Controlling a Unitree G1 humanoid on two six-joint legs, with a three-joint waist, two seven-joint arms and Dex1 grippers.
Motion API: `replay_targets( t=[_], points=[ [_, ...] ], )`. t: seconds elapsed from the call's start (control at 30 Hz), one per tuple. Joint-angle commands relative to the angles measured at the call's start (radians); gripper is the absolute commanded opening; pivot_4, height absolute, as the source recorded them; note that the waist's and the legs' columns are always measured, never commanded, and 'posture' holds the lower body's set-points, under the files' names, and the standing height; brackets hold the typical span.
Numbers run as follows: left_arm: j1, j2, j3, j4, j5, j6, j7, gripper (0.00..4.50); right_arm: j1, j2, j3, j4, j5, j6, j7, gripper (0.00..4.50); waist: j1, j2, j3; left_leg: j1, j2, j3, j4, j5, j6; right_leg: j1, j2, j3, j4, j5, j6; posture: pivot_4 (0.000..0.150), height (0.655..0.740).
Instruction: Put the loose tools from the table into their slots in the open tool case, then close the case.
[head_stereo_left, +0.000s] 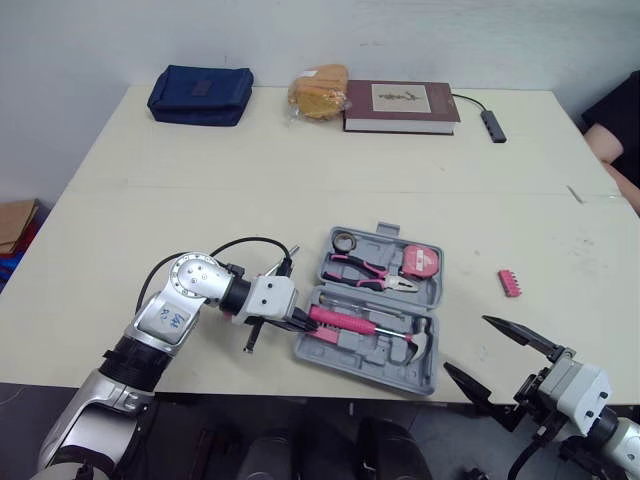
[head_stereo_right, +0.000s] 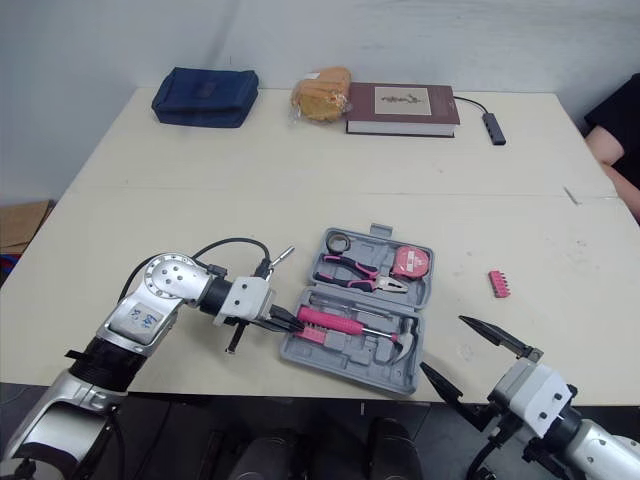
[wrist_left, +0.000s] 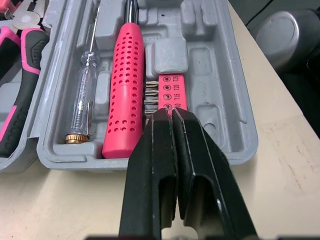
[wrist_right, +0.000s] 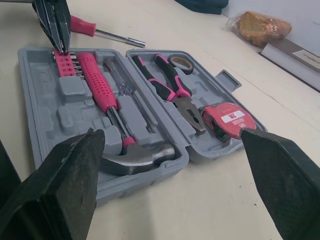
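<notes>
The grey tool case (head_stereo_left: 372, 354) lies open near the table's front edge. It holds a hammer (head_stereo_left: 421, 340), a pink perforated handle (wrist_left: 125, 90), pliers (head_stereo_left: 372, 270), a tape measure (head_stereo_left: 421, 260) and a clear tester screwdriver (wrist_left: 84, 95). A pink bit holder (wrist_left: 172, 92) sits in its slot at the case's left end. My left gripper (wrist_left: 170, 114) is shut, its tips against that holder's end. A red-handled screwdriver (wrist_right: 82, 26) lies on the table just left of the case, partly under my left wrist. A second pink bit holder (head_stereo_left: 510, 282) lies loose to the right. My right gripper (head_stereo_left: 465, 345) is open at the front edge, holding nothing.
Along the table's far edge are a blue pouch (head_stereo_left: 200, 95), a bagged bread (head_stereo_left: 318, 90), a book (head_stereo_left: 400, 106) and a small cabled hub (head_stereo_left: 493, 125). A person's arm (head_stereo_left: 612, 135) shows at the far right. A black cable (head_stereo_left: 235, 245) loops over my left arm.
</notes>
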Motion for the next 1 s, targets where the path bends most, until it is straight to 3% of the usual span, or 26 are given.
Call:
replay_targets(
  t=[0.03,0.27,0.43,0.57,0.7,0.93,1.0],
  points=[
    [0.024,0.02,-0.056,0.02,0.09,0.055,0.027,0.06,0.006,0.005,-0.025,-0.017,0.004,-0.021,-0.011,4.5,0.0,0.0,0.0,0.001,0.0,0.0,0.0,0.0,0.0,0.0,0.0,0.001,0.0,0.0,0.0,0.15,0.74],
    [0.023,0.0,-0.103,0.022,0.134,0.09,0.081,0.06,0.003,0.0,-0.031,-0.017,0.004,-0.018,-0.02,4.5,0.002,-0.001,-0.005,0.008,0.001,0.001,0.0,-0.001,0.0,0.005,-0.003,0.003,-0.001,0.0,0.0,0.15,0.74],
    [0.039,-0.015,-0.034,0.033,0.013,0.018,0.037,0.06,0.025,-0.001,-0.062,-0.023,0.009,-0.019,-0.023,4.5,0.002,0.0,-0.006,0.009,0.003,0.001,0.0,-0.002,-0.001,0.006,-0.004,0.004,-0.003,0.0,-0.001,0.15,0.74],
    [0.04,-0.017,0.159,0.064,-0.114,0.055,0.123,0.06,0.079,0.011,-0.157,0.0,0.018,-0.047,-0.02,4.5,-0.002,-0.001,-0.006,0.006,0.004,0.002,-0.001,-0.003,-0.002,0.002,-0.004,0.004,-0.001,-0.001,-0.002,0.15,0.74],
    [0.109,0.009,0.4,0.137,-0.239,-0.047,0.164,1.14,0.167,0.033,-0.293,0.083,0.044,-0.105,0.013,4.5,-0.003,-0.003,-0.005,0.004,0.006,0.003,-0.001,-0.002,-0.004,-0.001,-0.002,0.004,0.0,-0.001,-0.003,0.15,0.74],
    [0.254,0.108,0.631,0.322,-0.216,-0.17,0.281,4.47,0.19,0.019,-0.453,0.276,0.09,-0.182,0.053,4.5,-0.003,-0.004,-0.004,0.007,0.006,0.008,-0.002,-0.006,-0.002,-0.001,-0.004,0.007,-0.002,-0.001,-0.003,0.15,0.74],
    [0.302,0.144,0.689,0.39,-0.213,-0.207,0.307,4.47,0.171,0.033,-0.481,0.345,0.091,-0.217,0.042,4.5,-0.003,-0.005,-0.003,0.007,0.008,0.009,-0.003,-0.008,-0.003,-0.002,-0.003,0.007,-0.002,-0.001,-0.003,0.15,0.74]
  ],
)
